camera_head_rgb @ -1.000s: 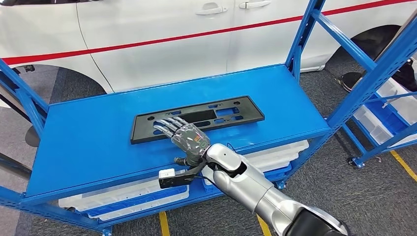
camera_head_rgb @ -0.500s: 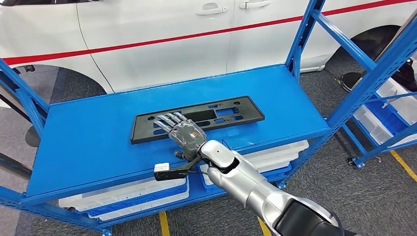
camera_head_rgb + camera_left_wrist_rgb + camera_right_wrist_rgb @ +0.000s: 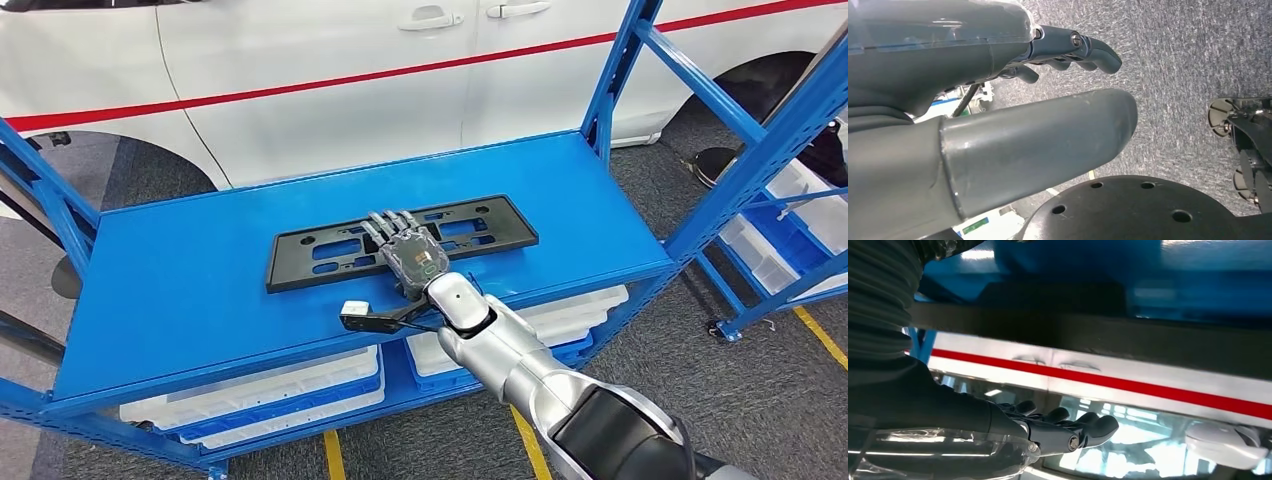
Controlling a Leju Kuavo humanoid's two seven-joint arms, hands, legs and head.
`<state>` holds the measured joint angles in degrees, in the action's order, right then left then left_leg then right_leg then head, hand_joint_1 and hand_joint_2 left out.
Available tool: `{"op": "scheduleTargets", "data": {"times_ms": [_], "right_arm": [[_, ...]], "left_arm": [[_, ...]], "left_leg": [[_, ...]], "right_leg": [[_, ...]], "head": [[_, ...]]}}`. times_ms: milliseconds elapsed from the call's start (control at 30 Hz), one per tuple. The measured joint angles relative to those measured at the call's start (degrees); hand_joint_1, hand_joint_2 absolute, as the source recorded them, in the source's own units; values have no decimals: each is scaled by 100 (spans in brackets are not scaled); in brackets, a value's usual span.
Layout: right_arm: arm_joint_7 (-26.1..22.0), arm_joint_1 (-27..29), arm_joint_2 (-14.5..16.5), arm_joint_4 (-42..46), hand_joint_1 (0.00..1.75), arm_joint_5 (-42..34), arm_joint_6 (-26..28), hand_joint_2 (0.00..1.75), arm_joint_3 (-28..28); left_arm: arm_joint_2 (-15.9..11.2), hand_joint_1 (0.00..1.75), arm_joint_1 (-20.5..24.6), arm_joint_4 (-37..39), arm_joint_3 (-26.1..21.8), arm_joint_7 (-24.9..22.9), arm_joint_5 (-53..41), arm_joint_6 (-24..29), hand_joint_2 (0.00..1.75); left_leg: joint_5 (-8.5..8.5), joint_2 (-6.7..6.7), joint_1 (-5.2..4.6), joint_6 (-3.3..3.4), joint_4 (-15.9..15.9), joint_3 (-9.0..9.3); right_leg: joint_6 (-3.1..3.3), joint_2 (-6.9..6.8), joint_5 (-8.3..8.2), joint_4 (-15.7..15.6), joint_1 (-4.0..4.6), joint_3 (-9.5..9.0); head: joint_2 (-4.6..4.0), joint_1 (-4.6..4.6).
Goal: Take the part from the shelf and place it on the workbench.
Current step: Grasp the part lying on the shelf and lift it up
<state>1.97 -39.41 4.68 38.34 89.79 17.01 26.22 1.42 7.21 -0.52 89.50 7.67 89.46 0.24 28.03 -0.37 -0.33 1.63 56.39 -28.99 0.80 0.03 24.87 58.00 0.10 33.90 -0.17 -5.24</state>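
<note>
Item 1. Shelf (image 3: 180, 290): blue steel rack, its top deck spanning the head view from lower left to right of centre, uprights at far left and upper right. The deck sits at a height the arm can reach from the front edge, which is likely why the part is stored there.

Item 2. Bins (image 3: 250, 395): white and blue plastic trays on the tier beneath the deck, lower left to lower centre. Not part of the job.

Item 3. Part (image 3: 330, 255): long flat black panel with cut-outs, lying flat on the deck at the centre of the frame, long side roughly parallel to the front edge. Not yet lifted; no workbench is seen.

Item 4. Right hand (image 3: 408, 250): centre of the head view, fingers extended and apart, spread over the middle of the part, palm down. Holding nothing. Whether the fingertips touch the panel cannot be told. Judged to be set over the middle so that a grip there would balance the long panel. In the right wrist view the fingers (image 3: 1068, 432) lie straight, close to the dark panel.

Item 5. Left hand (image 3: 998, 90): in the left wrist view, hanging over grey carpet, fingers loosely extended, holding nothing. Idle.

Item 6. Car (image 3: 400, 70): white body with red stripe, across the top of the frame behind the rack.
</note>
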Motion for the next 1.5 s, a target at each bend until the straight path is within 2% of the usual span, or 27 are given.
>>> {"op": "scheduleTargets", "data": {"times_ms": [67,200,767,900,1333,1500], "right_arm": [[-1,-2,-1,-53,4,0,-1,175,-30],[-30,-17,2,-141,173,-2,-108,175,-114],[-817,72,141,-196,175,-184,-449,175,-403],[-854,100,155,-138,175,-217,-456,175,-403],[-879,163,172,-40,175,-255,-504,175,-401],[-952,169,174,-40,175,-293,-414,175,-400]], "left_arm": [[-1,0,-1,0,0,1,0,1,0],[-2,0,-1,0,0,3,0,1,0],[-2,0,-1,0,-5,5,0,43,0],[-2,0,-1,0,-10,28,0,79,175],[-2,0,-1,0,-24,-177,0,200,175],[-2,0,-4,0,-234,-137,-11,80,175]], "left_leg": [[0,1,0,0,0,1],[0,1,0,0,0,1],[0,2,0,0,0,3],[0,2,0,0,0,4],[0,2,0,0,1,5],[0,3,0,0,1,5]], "right_leg": [[0,1,0,0,0,0],[0,0,0,0,1,0],[-1,1,-1,0,2,-1],[-2,1,-1,0,2,-3],[-2,1,-1,0,2,-5],[-2,1,-1,0,2,-5]], "head": [[0,1],[0,-1],[0,0],[0,-1],[0,-1],[0,-1]]}}
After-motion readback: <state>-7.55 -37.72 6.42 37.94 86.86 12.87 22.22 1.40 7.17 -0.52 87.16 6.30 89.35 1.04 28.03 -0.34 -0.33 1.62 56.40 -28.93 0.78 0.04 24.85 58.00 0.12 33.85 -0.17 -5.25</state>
